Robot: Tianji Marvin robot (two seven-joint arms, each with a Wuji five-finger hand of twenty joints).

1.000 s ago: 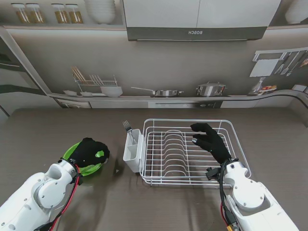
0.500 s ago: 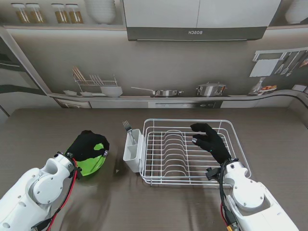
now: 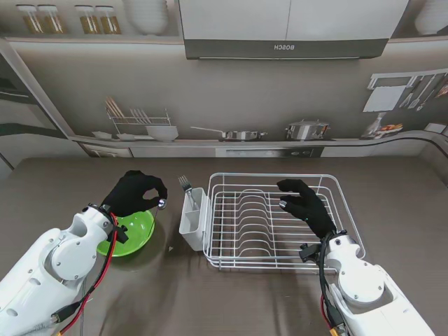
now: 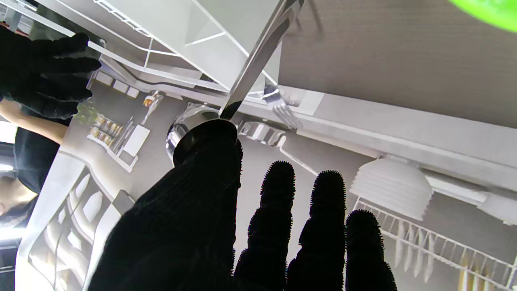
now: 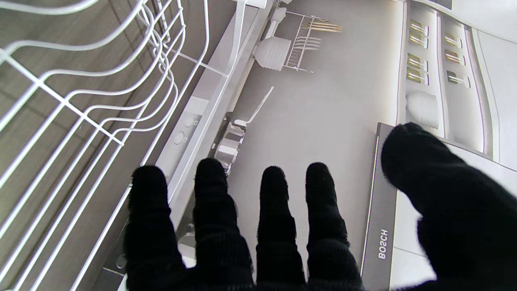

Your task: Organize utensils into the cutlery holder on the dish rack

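Two hands show from the stand. My left hand (image 3: pixel 134 194) pinches a spoon (image 3: pixel 161 204) above the green bowl's (image 3: pixel 136 234) far rim; the cutlery holder (image 3: pixel 192 219), holding a fork (image 3: pixel 185 185), sits just to its right. My right hand (image 3: pixel 306 204) hovers spread over the dish rack (image 3: pixel 280 262).

Left wrist: thumb on the spoon's (image 4: pixel 246 79) bowl end.

Right wrist: fingers (image 5: pixel 210 202) apart, empty.

So the cutlery holder (image 3: pixel 192 220) hangs on the rack's (image 3: pixel 280 220) left side with a fork (image 3: pixel 185 186) sticking up at its far end, the near part's open. Green bowl (image 3: pixel 129 234) sits just left on the worktop (image 3: pixel 56 189), with a bare strip between. The right hand (image 3: pixel 306 206) hovers over the rack's right half.
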